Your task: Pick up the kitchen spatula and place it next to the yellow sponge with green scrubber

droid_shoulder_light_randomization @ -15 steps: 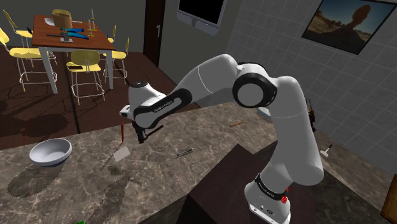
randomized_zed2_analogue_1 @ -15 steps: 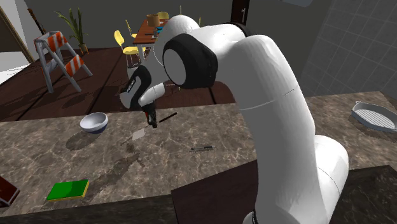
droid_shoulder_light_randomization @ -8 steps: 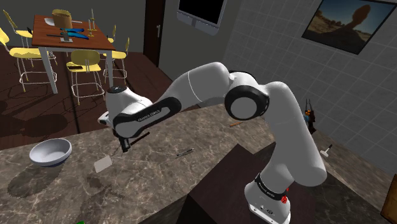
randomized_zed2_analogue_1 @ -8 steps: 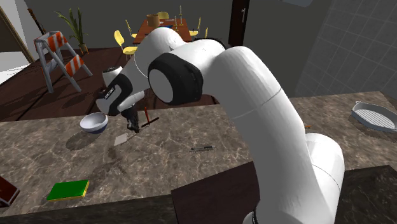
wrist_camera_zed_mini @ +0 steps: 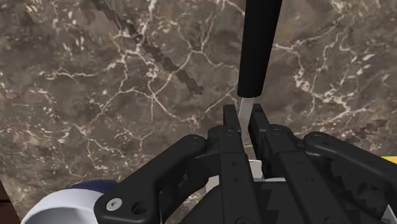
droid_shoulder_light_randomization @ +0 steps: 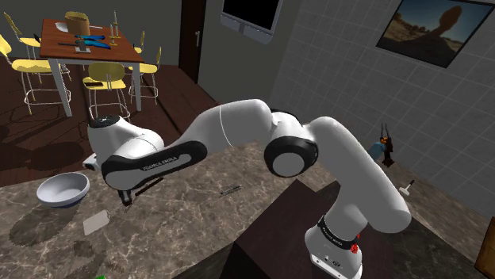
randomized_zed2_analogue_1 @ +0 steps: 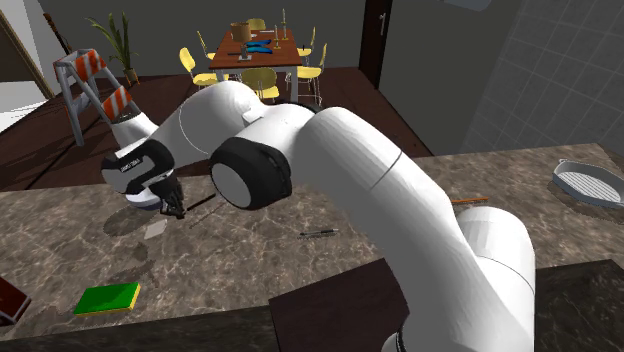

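Plainly, the gripper (wrist_camera_zed_mini: 245, 119) is clamped on the spatula (wrist_camera_zed_mini: 257, 44): in the wrist view its two black fingers (wrist_camera_zed_mini: 230, 121) pinch the thin grey neck, and the black handle runs straight out past the fingertips over the brown marble counter (wrist_camera_zed_mini: 95, 95). From the shoulder view, the arm stretches far to the picture's left, and the gripper (droid_shoulder_light_randomization: 125, 198) hangs low over the counter (droid_shoulder_light_randomization: 198, 218) with the spatula's flat grey blade (droid_shoulder_light_randomization: 95, 223) below and to the left of it. Whether the blade touches the stone I cannot tell. A white bowl (droid_shoulder_light_randomization: 63, 190) sits on the counter just beside the gripper, on the side away from the stand; its rim also shows next to the fingers in the wrist view (wrist_camera_zed_mini: 54, 210). In the second exterior view, the gripper (randomized_zed2_analogue_1: 177, 210) holds the spatula (randomized_zed2_analogue_1: 155, 229) tilted, blade down and handle rising to the right. The sponge (randomized_zed2_analogue_1: 107, 298), green on top with a yellow edge, lies flat on the counter (randomized_zed2_analogue_1: 250, 265) well apart from the spatula, toward that picture's lower left. A thin dark pen-like thing (randomized_zed2_analogue_1: 318, 233) lies near the middle of the counter.
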